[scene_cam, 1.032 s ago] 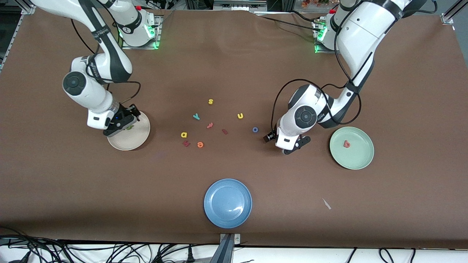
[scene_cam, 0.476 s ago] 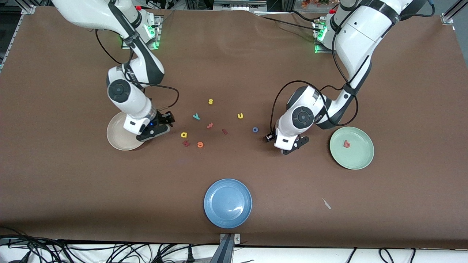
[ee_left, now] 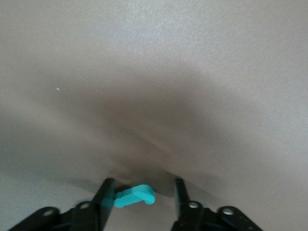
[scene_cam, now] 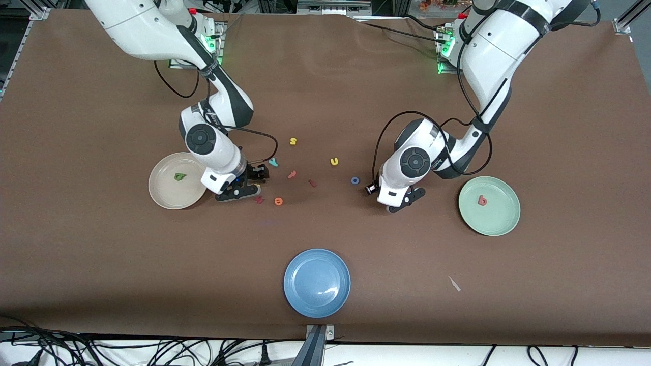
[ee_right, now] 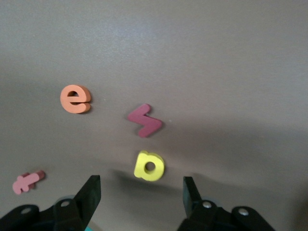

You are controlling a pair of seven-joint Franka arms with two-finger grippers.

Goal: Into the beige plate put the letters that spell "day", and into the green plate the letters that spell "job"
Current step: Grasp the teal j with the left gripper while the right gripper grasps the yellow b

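The beige plate (scene_cam: 168, 195) holds the green d (scene_cam: 179, 177). My right gripper (scene_cam: 239, 189) hangs low beside that plate, open (ee_right: 140, 183), with the yellow a (ee_right: 149, 166) lying just ahead of its fingers. The teal y (scene_cam: 273, 162) lies among the loose letters. The green plate (scene_cam: 501, 218) holds the pinkish-red b (scene_cam: 481, 201). My left gripper (scene_cam: 399, 202) is down at the table between the blue o (scene_cam: 355, 180) and the green plate. Its jaws (ee_left: 143, 190) stand open around the teal j (ee_left: 132, 197), which touches one finger.
A blue plate (scene_cam: 317, 282) sits near the front edge. Loose letters lie mid-table: yellow s (scene_cam: 293, 141), yellow u (scene_cam: 334, 161), orange e (scene_cam: 277, 201), a pink letter (scene_cam: 291, 174) and two dark red ones (scene_cam: 312, 182) (scene_cam: 259, 200).
My right gripper left the green d in the beige plate and moved to the yellow a. My left gripper shifted slightly toward the o and its jaws narrowed around the j.
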